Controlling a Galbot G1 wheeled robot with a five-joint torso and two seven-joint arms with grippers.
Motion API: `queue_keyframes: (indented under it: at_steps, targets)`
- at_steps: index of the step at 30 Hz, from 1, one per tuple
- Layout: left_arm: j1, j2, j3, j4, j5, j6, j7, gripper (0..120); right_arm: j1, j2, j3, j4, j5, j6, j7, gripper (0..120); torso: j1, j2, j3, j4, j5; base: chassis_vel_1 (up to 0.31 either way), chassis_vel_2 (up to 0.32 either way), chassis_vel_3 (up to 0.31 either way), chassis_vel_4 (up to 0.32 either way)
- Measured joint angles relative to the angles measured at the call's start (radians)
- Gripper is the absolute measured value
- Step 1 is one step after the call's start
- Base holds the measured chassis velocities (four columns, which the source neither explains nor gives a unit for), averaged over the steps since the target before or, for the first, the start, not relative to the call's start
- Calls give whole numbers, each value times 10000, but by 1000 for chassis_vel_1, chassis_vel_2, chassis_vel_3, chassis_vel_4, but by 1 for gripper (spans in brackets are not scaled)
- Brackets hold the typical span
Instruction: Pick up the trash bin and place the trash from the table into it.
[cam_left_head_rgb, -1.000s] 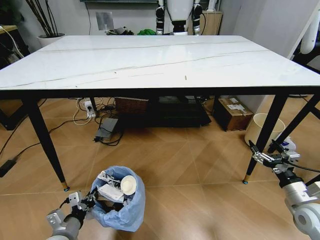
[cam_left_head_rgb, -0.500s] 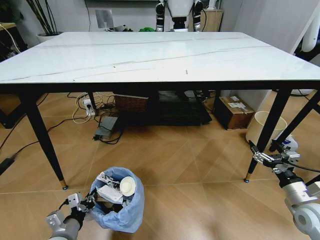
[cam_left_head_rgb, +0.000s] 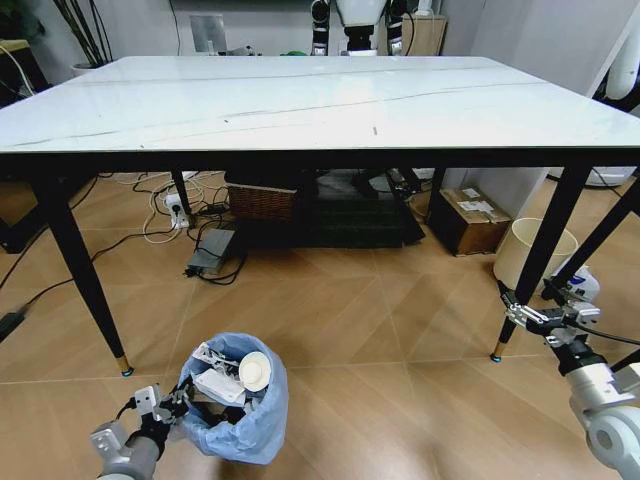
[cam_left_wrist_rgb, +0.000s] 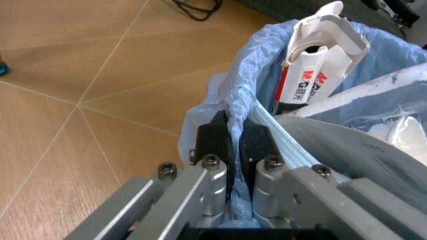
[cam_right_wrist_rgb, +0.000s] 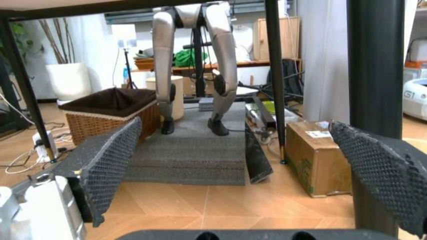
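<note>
Left gripper (cam_left_head_rgb: 165, 407) sits low above the floor, fingers (cam_left_wrist_rgb: 217, 132) pinched tight on the rim of the trash bin (cam_left_head_rgb: 238, 400), blue liner caught between them. The bin hangs from the left gripper in front of the table (cam_left_head_rgb: 300, 100), already holding white papers, a cup and a small box. Right gripper (cam_left_head_rgb: 528, 316) hangs beside the near right table leg, pads (cam_right_wrist_rgb: 107, 167) spread wide, holding nothing.

Over the last second the table and background have shifted up in the head view; bin and grippers keep their places in it, so the robot moved, arms and held bin with it. Judged: the tabletop looks cleared and the task nearly done.

Bin base is hidden by the liner.
</note>
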Motion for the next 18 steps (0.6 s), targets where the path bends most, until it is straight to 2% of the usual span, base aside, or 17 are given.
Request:
queue_keyframes:
  at_steps: [6,18]
  targets:
    - [17,9,0,-45,-52,2,-17,0,1,0,0,0,0,0,0,100,-26,-173,-55,0,0,0,0,0,0]
    - [137,107,-14,-363,-372,134,-190,0,1,0,0,0,0,-1,0,100,-37,-179,-53,0,0,0,0,0,0]
